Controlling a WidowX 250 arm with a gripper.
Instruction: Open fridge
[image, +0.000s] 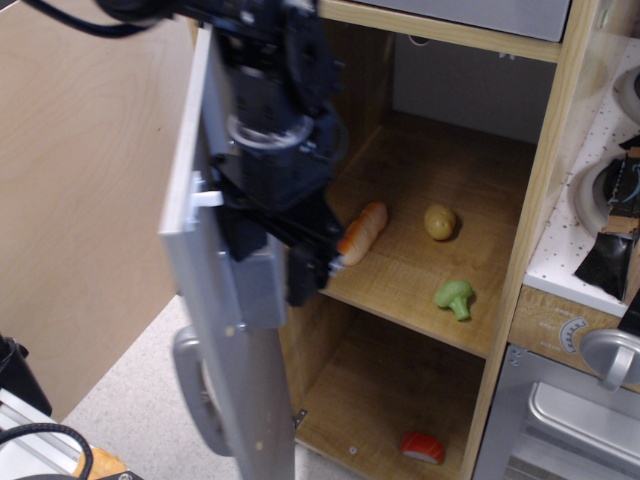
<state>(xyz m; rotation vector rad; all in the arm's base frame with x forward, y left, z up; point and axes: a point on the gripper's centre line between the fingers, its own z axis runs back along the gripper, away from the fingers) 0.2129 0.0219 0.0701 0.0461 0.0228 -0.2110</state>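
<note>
The fridge (535, 180) is a tall light-wood cabinet standing wide open. Its grey door (252, 410) is swung out to the left, and I see its edge and inner face. The silver bar handle (192, 392) sticks out on the far side, low down. The dispenser panel is hidden behind the door. My black gripper (303, 272) hangs on the inner side of the door, against its inner face at shelf height. Whether its jaws are open or shut does not show.
On the fridge shelf (400, 270) lie an orange toy (362, 232), a yellow potato (440, 221) and a green broccoli (455, 297). A red toy (422, 447) lies on the bottom. The grey oven door (560, 420) with its round knob (610, 356) is at the right. A plywood wall (80, 200) stands left.
</note>
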